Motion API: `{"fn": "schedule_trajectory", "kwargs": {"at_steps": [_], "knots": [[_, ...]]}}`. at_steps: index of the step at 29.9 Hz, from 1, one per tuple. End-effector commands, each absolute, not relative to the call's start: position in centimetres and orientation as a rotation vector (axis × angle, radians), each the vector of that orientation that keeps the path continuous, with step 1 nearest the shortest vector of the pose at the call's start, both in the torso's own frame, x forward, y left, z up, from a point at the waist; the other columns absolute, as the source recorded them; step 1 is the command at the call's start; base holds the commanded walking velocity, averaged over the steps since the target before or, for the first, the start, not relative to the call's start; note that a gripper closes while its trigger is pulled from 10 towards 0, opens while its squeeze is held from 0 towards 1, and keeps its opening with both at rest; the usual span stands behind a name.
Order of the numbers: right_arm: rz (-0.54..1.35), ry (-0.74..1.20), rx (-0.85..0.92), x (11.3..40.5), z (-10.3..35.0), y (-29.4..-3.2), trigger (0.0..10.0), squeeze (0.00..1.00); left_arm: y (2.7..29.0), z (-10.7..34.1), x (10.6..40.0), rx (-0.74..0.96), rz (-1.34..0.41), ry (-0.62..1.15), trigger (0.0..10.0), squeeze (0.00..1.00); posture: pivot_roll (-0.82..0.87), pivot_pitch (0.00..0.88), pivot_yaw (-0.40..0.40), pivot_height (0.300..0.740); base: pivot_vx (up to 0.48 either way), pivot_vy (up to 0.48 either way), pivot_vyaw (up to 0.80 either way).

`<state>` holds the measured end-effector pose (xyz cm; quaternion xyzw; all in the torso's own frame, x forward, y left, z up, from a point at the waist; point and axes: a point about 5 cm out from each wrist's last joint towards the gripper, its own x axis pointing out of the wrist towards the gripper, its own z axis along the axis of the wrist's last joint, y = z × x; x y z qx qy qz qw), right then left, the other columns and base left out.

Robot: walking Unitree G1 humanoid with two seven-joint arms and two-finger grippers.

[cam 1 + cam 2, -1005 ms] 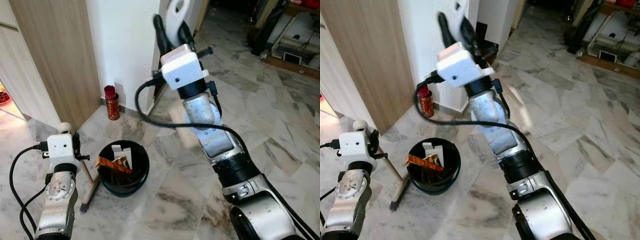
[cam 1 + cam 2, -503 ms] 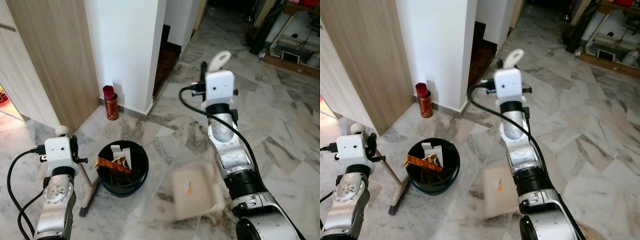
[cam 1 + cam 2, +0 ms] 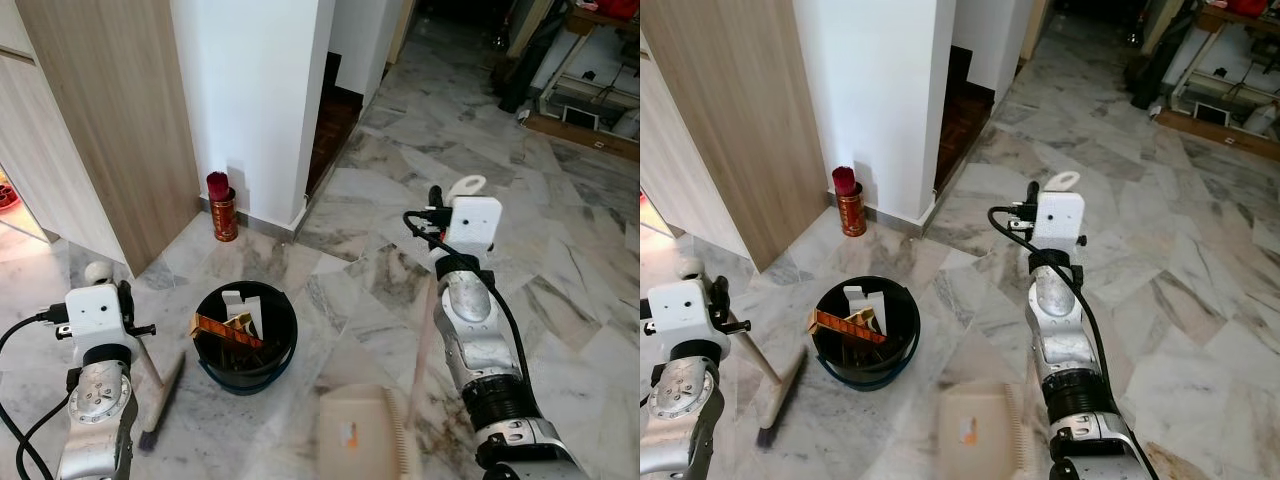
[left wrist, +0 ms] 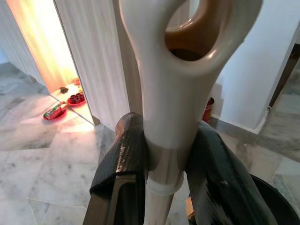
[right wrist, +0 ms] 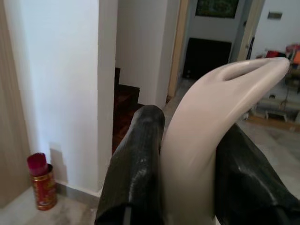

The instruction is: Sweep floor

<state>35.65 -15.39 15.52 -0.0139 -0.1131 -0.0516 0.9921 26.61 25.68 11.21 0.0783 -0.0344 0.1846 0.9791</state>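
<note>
Beside the bin, left tool clamped on broom, right tool gripping dustpan handle

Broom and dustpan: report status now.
Left hand shut on broom, bristles on floor. Right hand shut on dustpan handle, pan at floor. Black bin between them.

R gripper, clamped on dustpan handle, is down from high by the white wall to low over the open marble; dustpan now sits flat on the floor below its fingers. L gripper w/ broom has slid away from the bin; brush head now lies further from it.
</note>
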Motion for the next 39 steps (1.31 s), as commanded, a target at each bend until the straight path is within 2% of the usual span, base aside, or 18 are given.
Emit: {"fn": "schedule_trajectory", "kwargs": {"at_steps": [1,8,39], "knots": [[-0.121,-0.256,-0.018,35.75,16.05,-16.03,10.0,0.0,25.3,12.25,26.88,0.165,0.365,-0.114,10.0,0.0,0.23,0.062,-0.146,0.74,0.0,0.0,0.0],[-0.118,-0.27,-0.002,36.0,16.41,-16.38,10.0,0.0,25.43,11.99,26.53,0.172,0.384,-0.097,10.0,0.0,0.23,0.082,-0.148,0.74,0.0,0.0,0.0],[-0.123,-0.258,-0.003,36.34,16.13,-16.7,10.0,0.0,25.92,11.95,26.26,0.195,0.412,-0.075,10.0,0.0,0.24,0.103,-0.148,0.74,0.0,-0.308,0.0]]}}
